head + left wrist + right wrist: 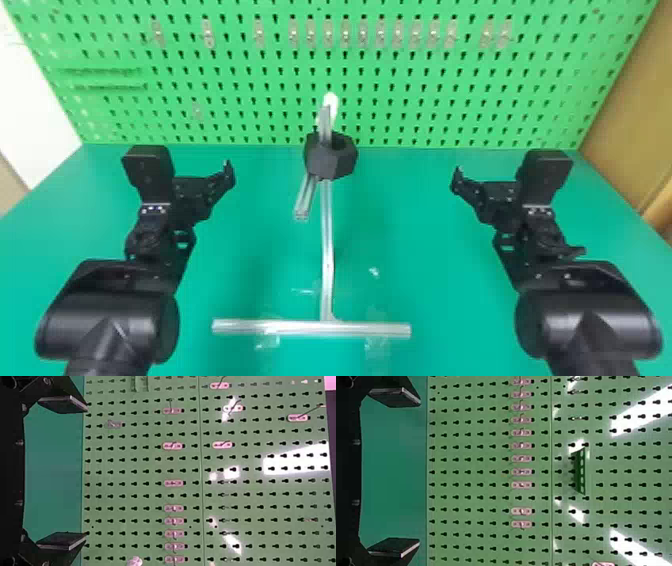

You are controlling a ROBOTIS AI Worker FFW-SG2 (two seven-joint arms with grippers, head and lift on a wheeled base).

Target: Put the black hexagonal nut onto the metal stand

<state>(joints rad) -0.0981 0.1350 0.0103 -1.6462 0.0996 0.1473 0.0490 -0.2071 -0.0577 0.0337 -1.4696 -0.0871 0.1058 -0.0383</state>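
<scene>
The black hexagonal nut (327, 164) is seen up on the metal stand (327, 240), apparently threaded around it, so the placing is judged done. With the left gripper (86, 472) and right gripper (419, 472) both spread, empty and well apart from it, nothing more seems to be required.

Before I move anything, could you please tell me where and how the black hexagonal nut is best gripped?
I would take the black hexagonal nut by its outer wall on the right, coming from the right with the right gripper, jaws open. The flat faces there look free, whereas the short metal bar juts out below its left part.
</scene>
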